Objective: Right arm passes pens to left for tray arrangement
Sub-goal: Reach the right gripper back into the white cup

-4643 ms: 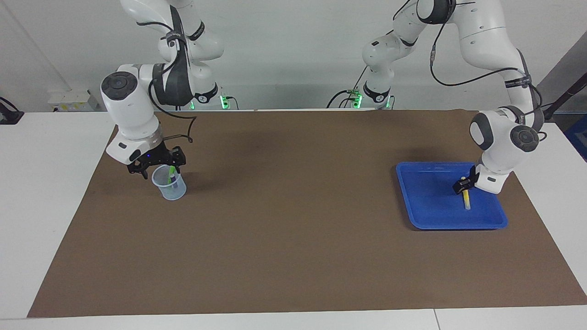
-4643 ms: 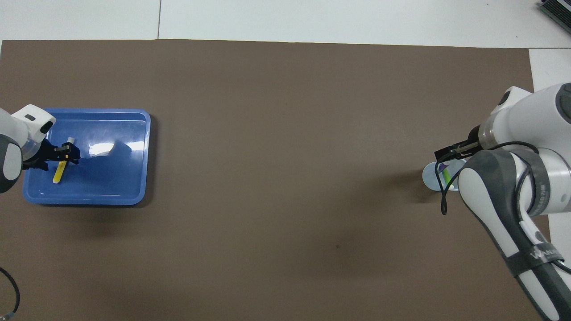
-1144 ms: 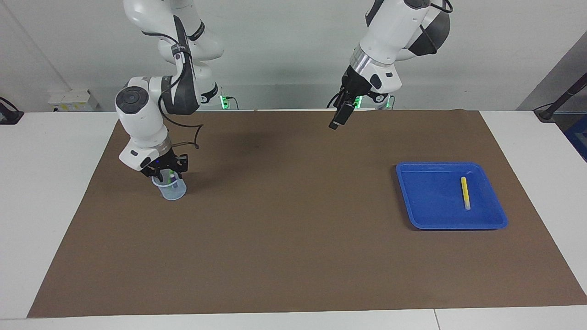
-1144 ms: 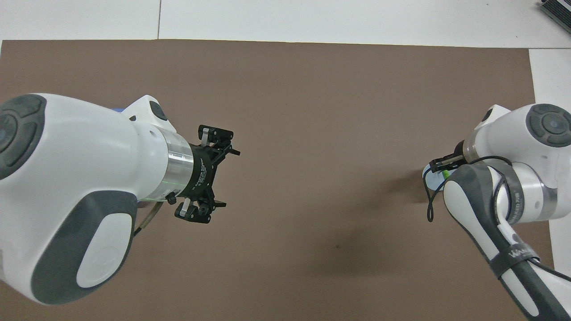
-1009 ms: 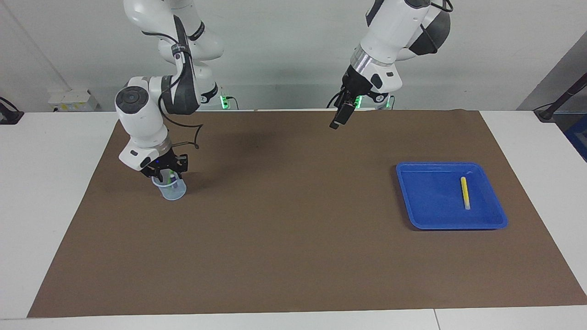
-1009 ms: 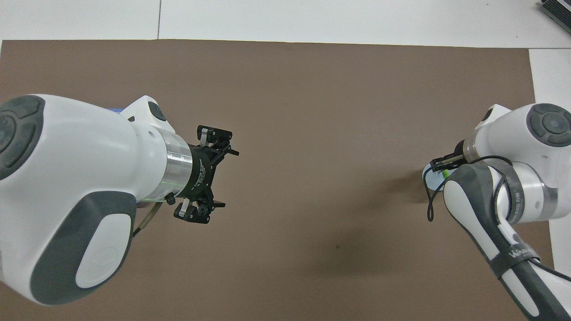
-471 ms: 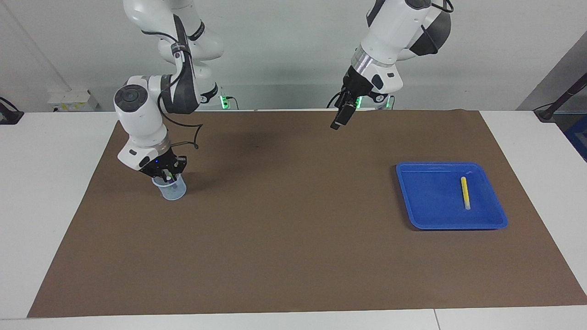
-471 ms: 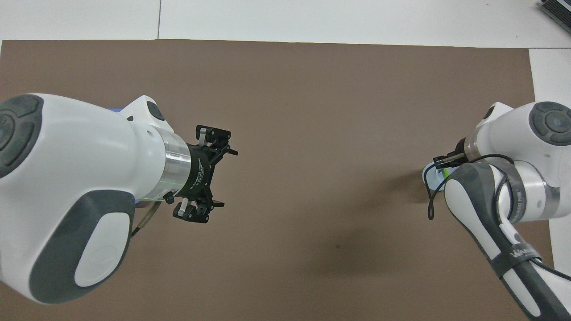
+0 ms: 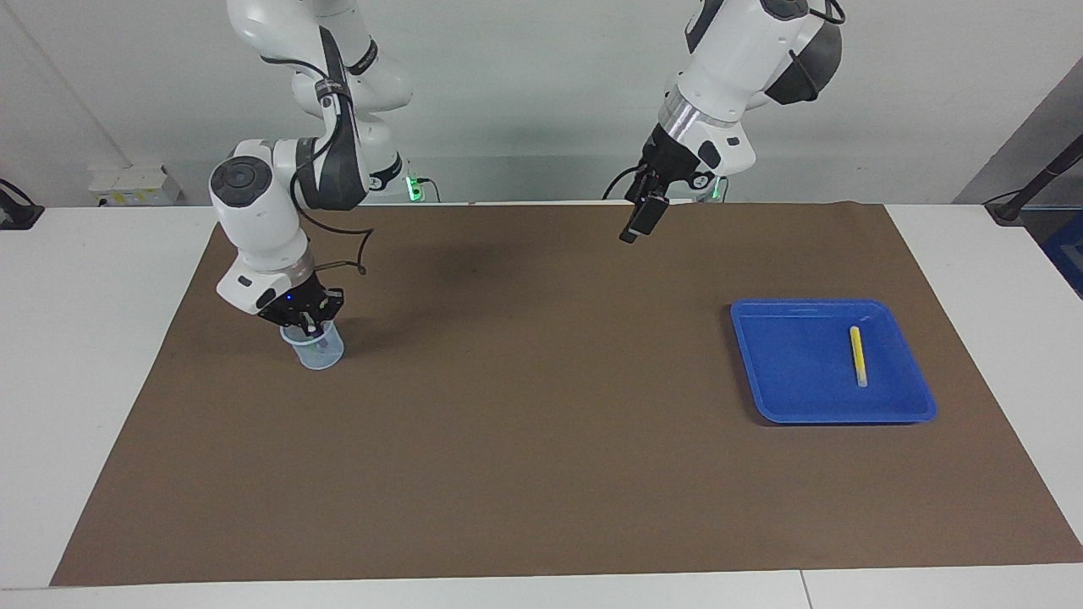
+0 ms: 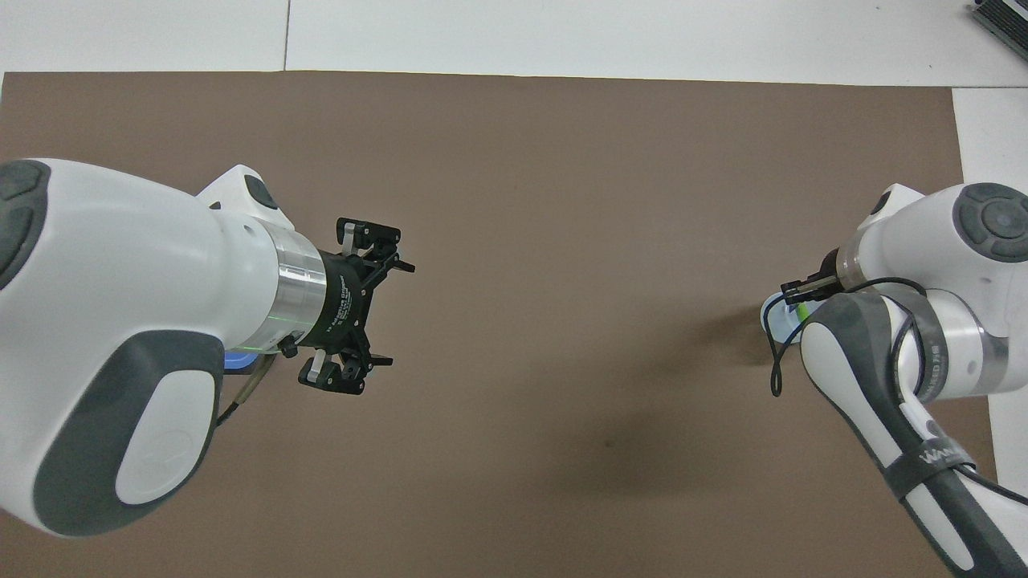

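The right tool (image 9: pixel 306 322) is down at the mouth of the small translucent cup (image 9: pixel 318 349), which stands on the brown mat (image 9: pixel 541 474) toward the right arm's end of the counter. Its fingertips are clenched, and they seem to close on the upper end of a pen that stands in the cup; a bit of green (image 10: pixel 801 312) shows at the cup's rim in the overhead view, but I cannot tell for sure which of the two pens inside is gripped. The pens in the cup stand nearly upright, so their long axis points up toward the tool, and my judgement is that the coming move is a straight lift out of the cup.

The left tool (image 9: pixel 639 222) hangs in the air over the part of the mat close to the robots, about midway along the counter, and its fingers (image 10: pixel 351 238) are spread wide with nothing between them. This arm waits. The cup and its pens lie well apart from it, toward the right arm's end, so only the right arm is near enough to take them.

The yellow pen (image 9: pixel 858 356) lies flat in the blue tray (image 9: pixel 791 406) at the left arm's end of the counter, its length running from the robots' edge toward the other edge. I judge that one pen is arranged and two are left.
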You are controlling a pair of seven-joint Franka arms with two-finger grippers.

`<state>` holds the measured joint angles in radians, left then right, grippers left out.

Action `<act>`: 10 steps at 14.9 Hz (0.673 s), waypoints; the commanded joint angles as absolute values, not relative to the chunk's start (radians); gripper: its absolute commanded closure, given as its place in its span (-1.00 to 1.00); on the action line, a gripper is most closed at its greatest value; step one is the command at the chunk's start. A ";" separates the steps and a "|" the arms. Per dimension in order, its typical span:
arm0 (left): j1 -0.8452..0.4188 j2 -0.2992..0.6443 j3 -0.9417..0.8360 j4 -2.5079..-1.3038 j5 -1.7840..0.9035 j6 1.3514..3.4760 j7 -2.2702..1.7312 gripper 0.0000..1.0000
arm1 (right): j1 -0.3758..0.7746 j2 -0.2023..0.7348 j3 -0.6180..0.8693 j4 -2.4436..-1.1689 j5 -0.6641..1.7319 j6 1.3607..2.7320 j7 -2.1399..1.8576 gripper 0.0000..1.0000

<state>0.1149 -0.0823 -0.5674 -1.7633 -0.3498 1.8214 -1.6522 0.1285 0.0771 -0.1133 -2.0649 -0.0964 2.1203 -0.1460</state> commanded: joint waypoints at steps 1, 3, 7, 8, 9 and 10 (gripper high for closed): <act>0.124 -0.126 -0.568 -1.810 -0.354 1.827 -1.657 -1.00 | 0.118 0.080 -0.107 -2.054 -0.097 2.102 -0.141 1.00; 0.124 -0.130 -0.568 -1.818 -0.354 1.827 -1.657 -1.00 | 0.120 0.080 -0.107 -2.052 -0.097 2.095 -0.141 1.00; 0.126 -0.133 -0.566 -1.818 -0.354 1.818 -1.655 -1.00 | 0.127 0.081 -0.107 -1.979 -0.095 1.997 -0.133 1.00; 0.126 -0.133 -0.566 -1.818 -0.354 1.815 -1.655 -1.00 | 0.127 0.080 -0.107 -1.977 -0.095 1.991 -0.133 1.00; 0.126 -0.133 -0.566 -1.818 -0.354 1.815 -1.655 -1.00 | 0.126 0.075 -0.107 -1.977 -0.095 1.990 -0.133 1.00; 0.126 -0.133 -0.566 -1.818 -0.354 1.815 -1.655 -1.00 | 0.127 0.069 -0.107 -1.977 -0.097 1.987 -0.133 1.00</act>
<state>0.1149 -0.0956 -0.5676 -1.7863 -0.3498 1.8214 -1.6522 0.1297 0.0764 -0.1116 -1.9887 -0.0964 2.0080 -0.1460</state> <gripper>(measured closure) 0.000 0.828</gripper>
